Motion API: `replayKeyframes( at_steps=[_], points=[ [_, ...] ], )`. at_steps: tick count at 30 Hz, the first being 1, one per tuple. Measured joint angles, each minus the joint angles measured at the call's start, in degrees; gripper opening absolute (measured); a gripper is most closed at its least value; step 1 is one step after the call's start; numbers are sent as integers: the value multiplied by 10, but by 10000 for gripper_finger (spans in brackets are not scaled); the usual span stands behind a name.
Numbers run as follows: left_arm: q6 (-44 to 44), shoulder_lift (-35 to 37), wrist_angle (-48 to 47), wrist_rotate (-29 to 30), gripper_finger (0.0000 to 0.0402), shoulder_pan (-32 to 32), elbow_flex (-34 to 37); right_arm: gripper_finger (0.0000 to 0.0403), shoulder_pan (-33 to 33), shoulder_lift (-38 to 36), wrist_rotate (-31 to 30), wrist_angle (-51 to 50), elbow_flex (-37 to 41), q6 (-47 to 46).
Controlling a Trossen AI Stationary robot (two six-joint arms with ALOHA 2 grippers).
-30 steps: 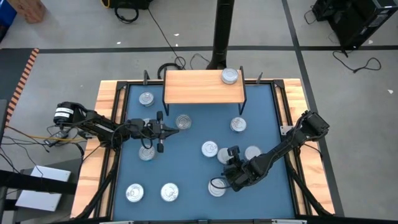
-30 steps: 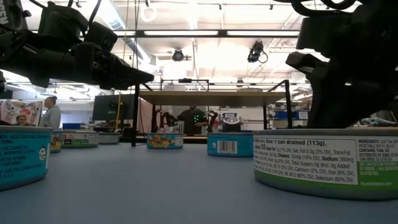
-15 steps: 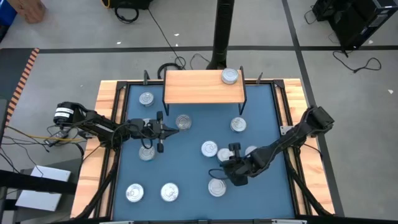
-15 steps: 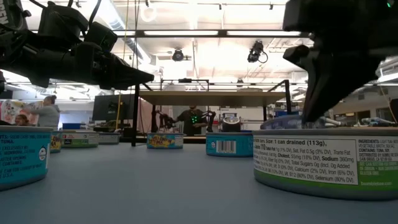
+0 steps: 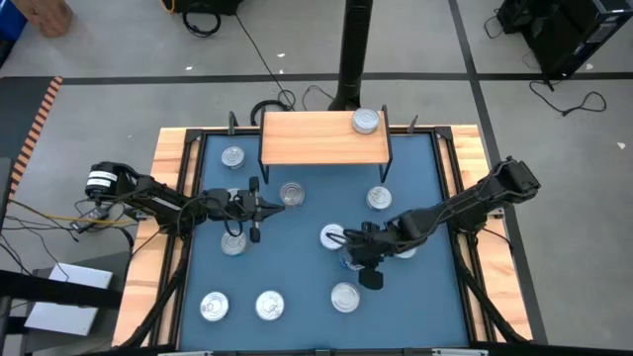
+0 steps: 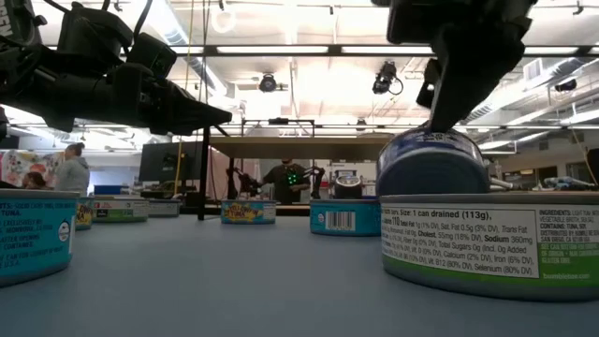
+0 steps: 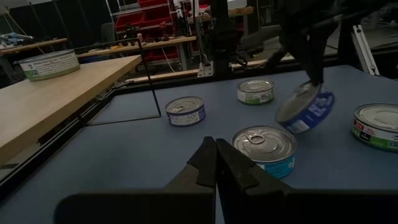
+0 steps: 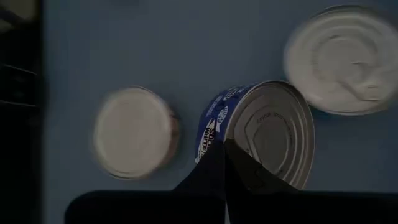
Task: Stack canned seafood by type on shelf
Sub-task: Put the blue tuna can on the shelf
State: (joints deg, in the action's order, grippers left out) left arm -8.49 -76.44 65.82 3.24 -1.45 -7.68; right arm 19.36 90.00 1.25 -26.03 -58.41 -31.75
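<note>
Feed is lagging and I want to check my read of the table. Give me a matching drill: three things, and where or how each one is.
Things:
1. blue-labelled tin
2. tin nearest the black post
3. left gripper

States:
A. lying flat on the wooden shelf
B. shut on nothing, above the blue mat
C. tilted, lifted off the mat, pinched by the right gripper

Pairs: 1-C, 2-A, 3-B

Blue tin (image 8: 261,134) (tilted) in right hand (image 8: 225,163)
</note>
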Motion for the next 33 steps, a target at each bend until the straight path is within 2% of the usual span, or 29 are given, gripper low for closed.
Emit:
replayKeyframes(
  at_steps=[6, 12, 17, 29, 33],
  points=[
    [0, 0, -3, 0, 5, 0, 0, 0, -40, 0, 111, 120, 46, -42],
    [0, 0, -13, 0, 5, 0, 0, 0, -65, -1, 173, 213, 101, -79],
    [0, 0, -13, 0, 5, 0, 0, 0, -84, -3, 194, 250, 126, -99],
    [1, 0, -13, 0, 5, 0, 0, 2, -113, -2, 205, 232, 128, -73],
    [1, 0, -13, 0, 5, 0, 0, 14, -119, -2, 203, 225, 128, -60]
  ],
)
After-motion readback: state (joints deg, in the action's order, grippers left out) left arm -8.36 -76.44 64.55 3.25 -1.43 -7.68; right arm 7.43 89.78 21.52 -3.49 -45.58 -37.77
